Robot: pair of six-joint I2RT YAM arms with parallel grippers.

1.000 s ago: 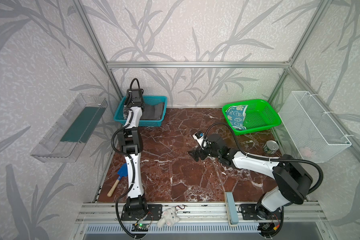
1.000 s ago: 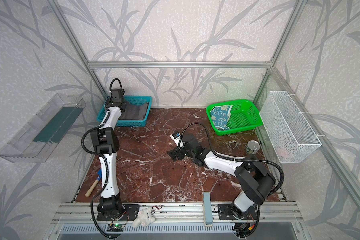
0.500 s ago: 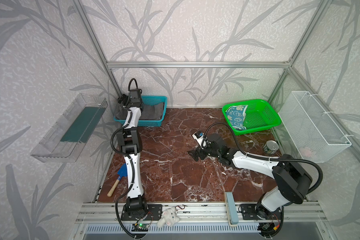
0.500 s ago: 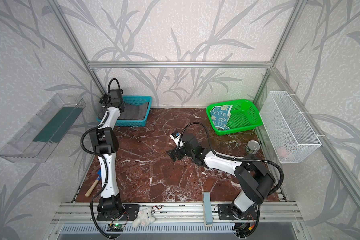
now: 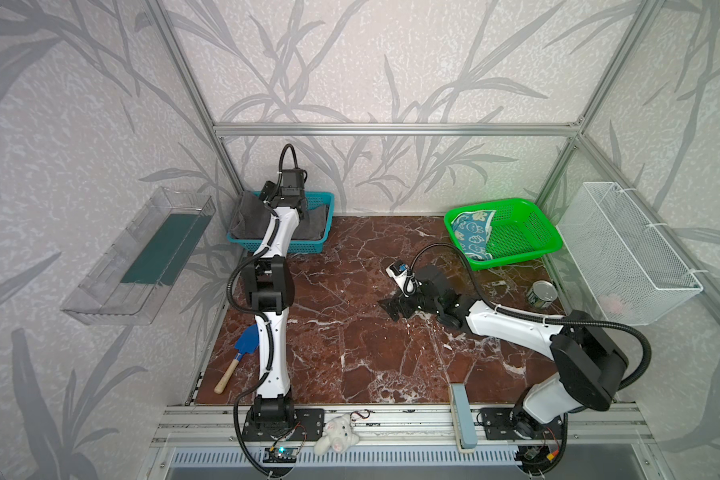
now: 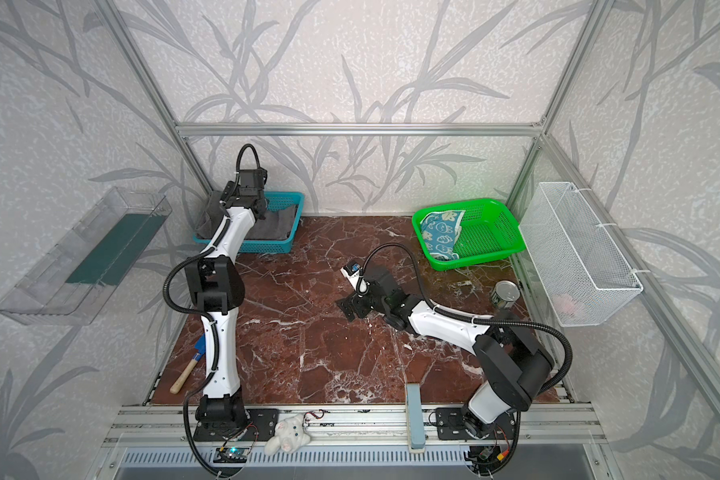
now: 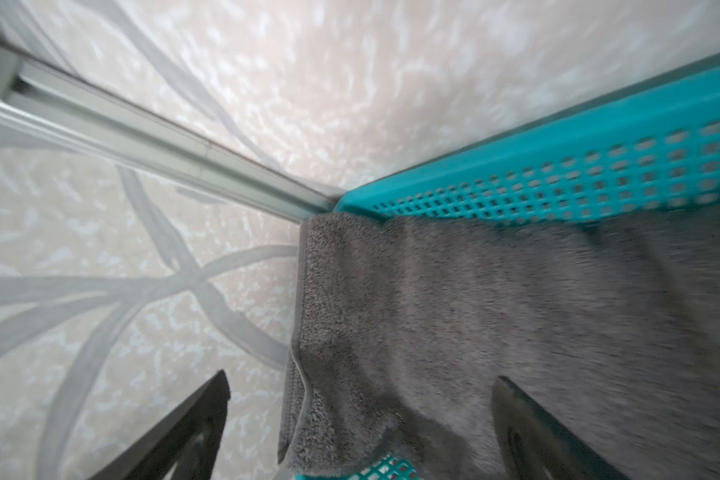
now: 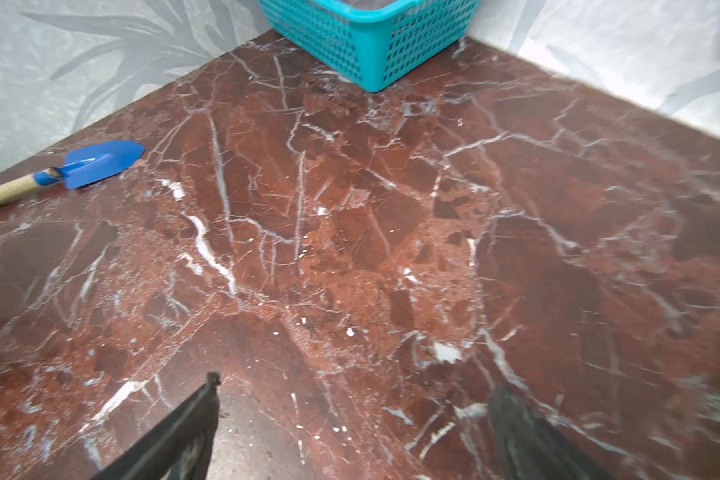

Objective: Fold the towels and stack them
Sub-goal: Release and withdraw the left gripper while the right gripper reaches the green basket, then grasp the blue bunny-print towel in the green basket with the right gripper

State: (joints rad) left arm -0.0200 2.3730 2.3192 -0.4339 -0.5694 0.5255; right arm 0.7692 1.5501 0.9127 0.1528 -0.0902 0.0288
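Dark grey towel (image 5: pixel 313 224) bunched inside the blue basket (image 5: pixel 308 248), one edge draped over the basket's left rim and hanging outside, as seen in both top views. Teal bunny-print towel (image 5: pixel 472 232) well to the right of the blue basket, crumpled in a green basket (image 5: pixel 524 232) against the same back wall, one end just within that basket's near rim. Left gripper (image 7: pixel 360 386) right above the blue basket's far left corner, jaws wide apart and gripping nothing, one finger (image 7: pixel 528 428) over the grey cloth, the other out past the draped edge; contact with the cloth impossible to tell. Right gripper (image 5: pixel 395 309) well apart from the blue basket, out toward the middle of the marble table (image 5: pixel 350 353), jaws spread and empty, low over bare stone. Blue trowel (image 5: pixel 242 351) with a wooden handle well in front of the blue basket, along the table's left edge. Tin can (image 5: pixel 543 293) far to the right of the blue basket, upright, near the green basket's front corner.
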